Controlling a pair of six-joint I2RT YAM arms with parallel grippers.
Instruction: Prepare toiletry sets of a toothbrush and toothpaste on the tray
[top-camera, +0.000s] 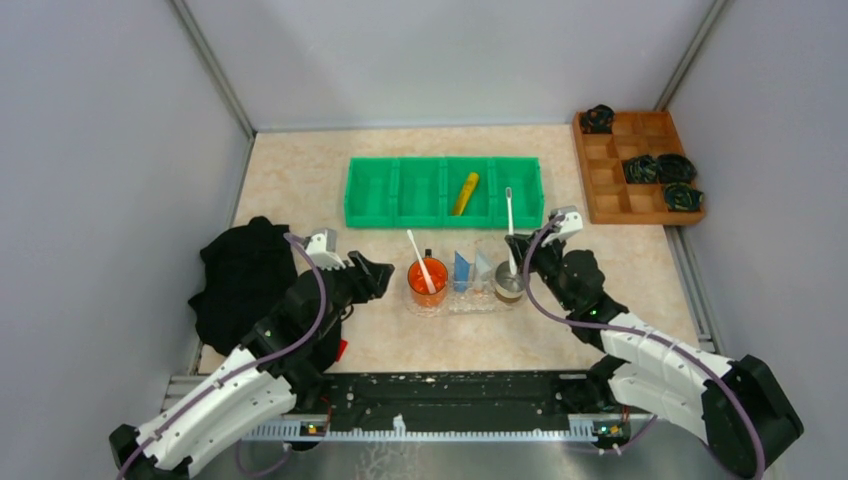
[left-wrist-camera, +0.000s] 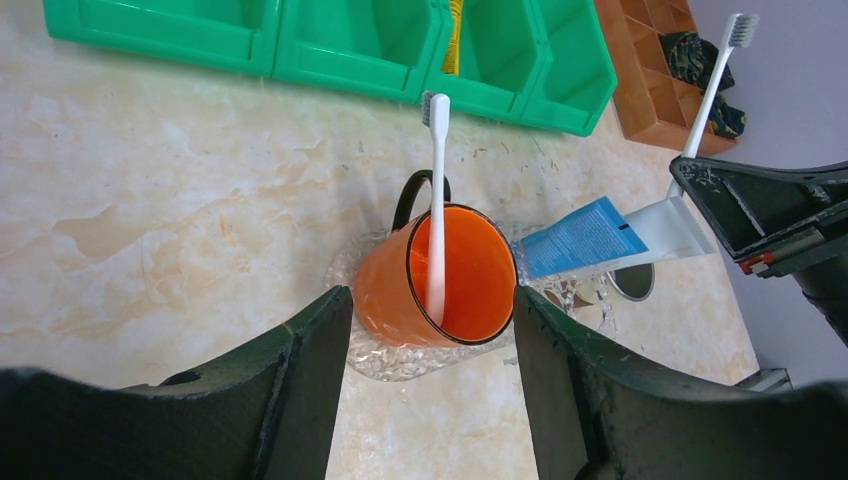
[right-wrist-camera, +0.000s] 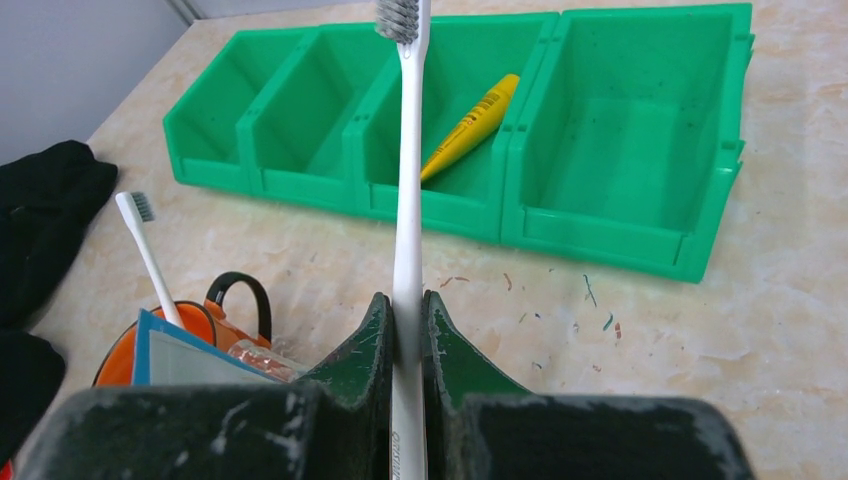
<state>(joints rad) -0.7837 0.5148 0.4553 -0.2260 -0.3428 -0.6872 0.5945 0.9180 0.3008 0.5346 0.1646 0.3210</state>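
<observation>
You see the right fingers pinch one toothbrush upright over the brown cup on the tray. The left fingers stand open and empty near the orange cup, which holds the second toothbrush.

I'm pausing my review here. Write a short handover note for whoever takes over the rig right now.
Left gripper: open, empty, next to the orange cup.
Right gripper: shut on a toothbrush, held upright at the right-hand cup.
Done: the other toothbrush stands in the orange cup on the tray. The blue tube and white tube stand between the cups.
To do: release the held toothbrush into its cup. The yellow tube lies in the green bin.
</observation>
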